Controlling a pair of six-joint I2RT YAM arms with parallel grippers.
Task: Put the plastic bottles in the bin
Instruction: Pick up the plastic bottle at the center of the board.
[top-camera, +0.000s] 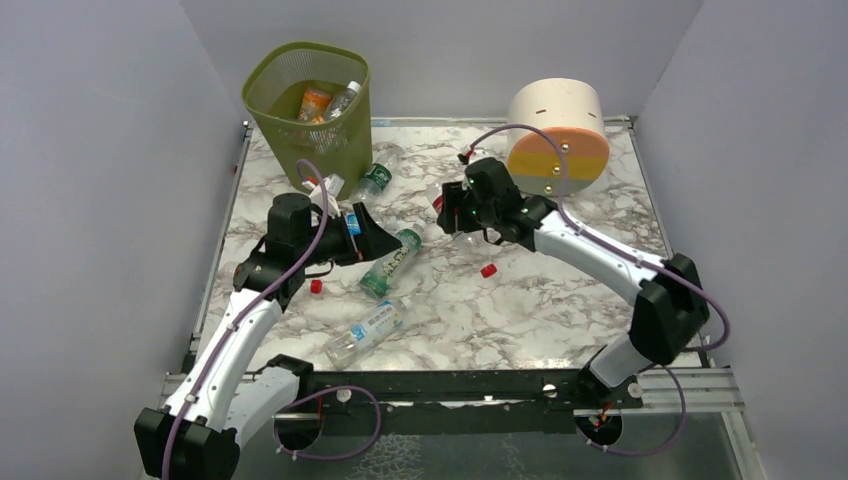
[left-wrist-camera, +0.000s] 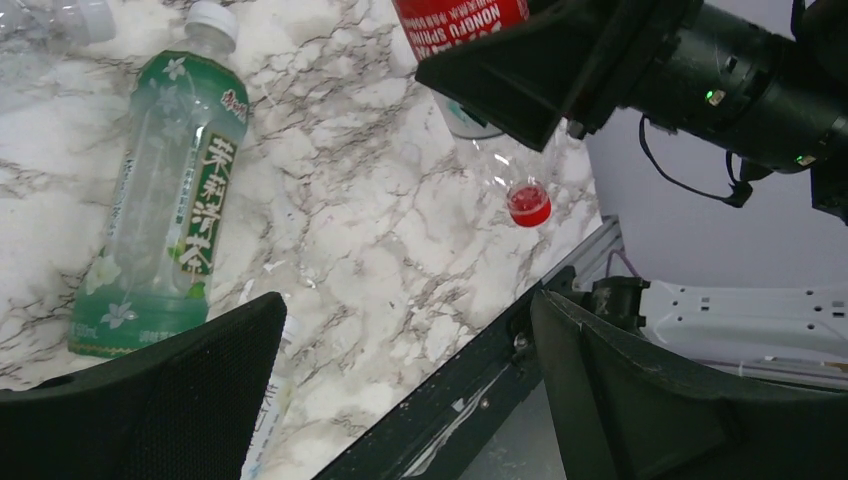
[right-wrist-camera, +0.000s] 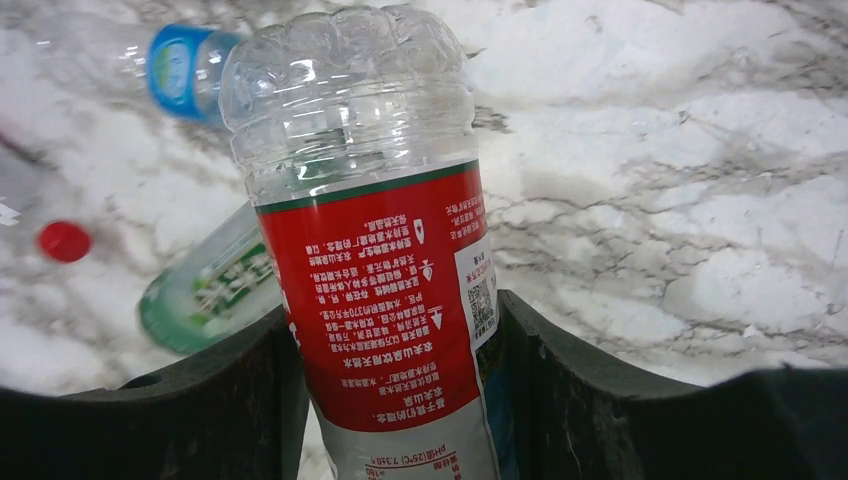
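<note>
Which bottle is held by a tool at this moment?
The red-labelled bottle, gripped by the right tool; the others lie loose on the table or in the bin.

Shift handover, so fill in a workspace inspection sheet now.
Surface: marble table, bottles strewn.
Job's things: bin upright far left, orange bottle inside; green-label bottle and blue-label bottle lying on the table.
Clutter: cream cylinder far right.
Grippers: left gripper jaws open, empty; right gripper jaws shut on red-label bottle.
Cables: purple cable along each arm.
Surroundings: grey walls on three sides.
</note>
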